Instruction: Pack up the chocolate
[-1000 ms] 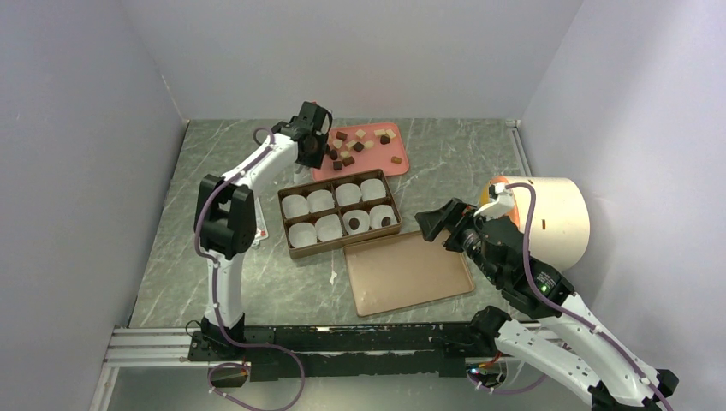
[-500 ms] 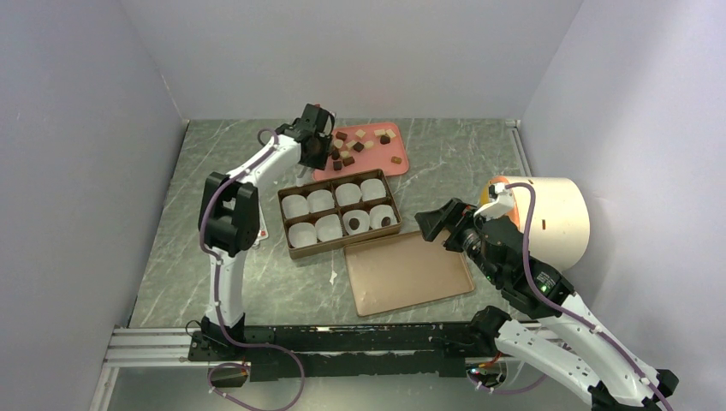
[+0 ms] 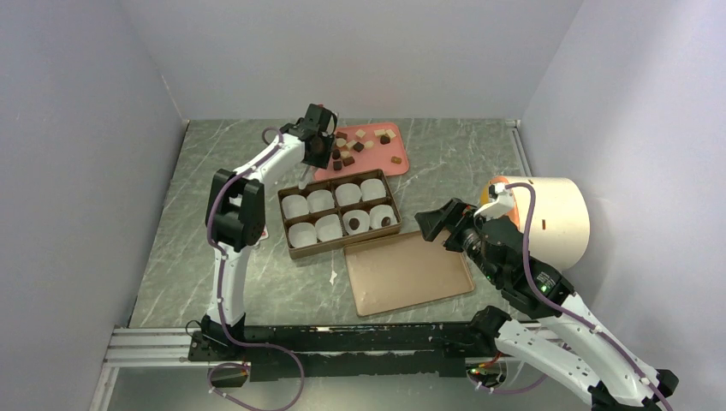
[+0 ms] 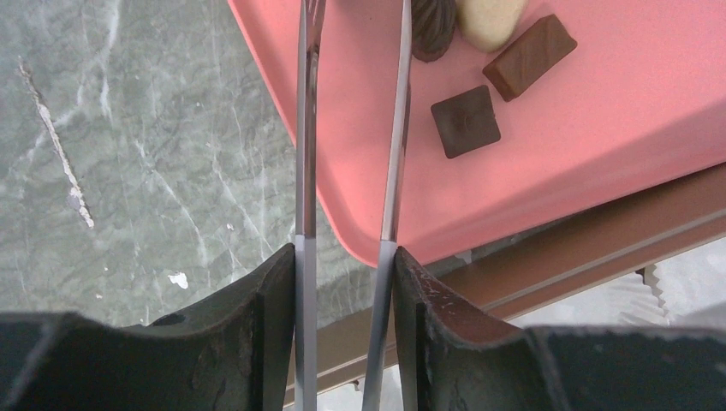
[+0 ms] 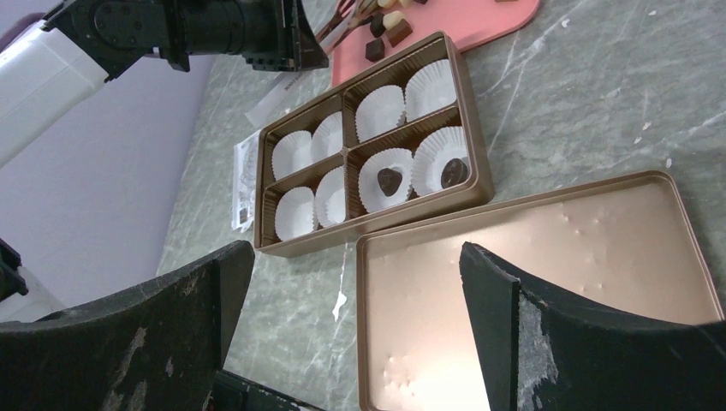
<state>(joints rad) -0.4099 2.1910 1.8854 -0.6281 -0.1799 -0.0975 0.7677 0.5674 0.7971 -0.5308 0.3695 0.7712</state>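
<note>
Several pieces of chocolate (image 3: 360, 145) lie loose on a pink tray (image 3: 398, 144) at the back. My left gripper (image 3: 318, 141) hovers at the tray's left edge, shut on a pair of metal tongs (image 4: 395, 154). The tong blades stand slightly apart over the tray with nothing between them, and their tips reach a dark ribbed chocolate (image 4: 432, 26). A square dark piece (image 4: 465, 122) lies to the right. The brown box (image 3: 342, 247) holds white paper cups; two cups carry chocolates (image 5: 387, 180) (image 5: 452, 171). My right gripper (image 3: 437, 224) hangs open over the box lid (image 3: 407, 272).
A large cream cylinder (image 3: 552, 218) stands at the right behind my right arm. A printed paper leaflet (image 5: 244, 184) lies against the box's left side. Grey walls close the table on three sides.
My left gripper has shifted a little right and toward the front, onto the pink tray's left edge. The right arm has not moved.
</note>
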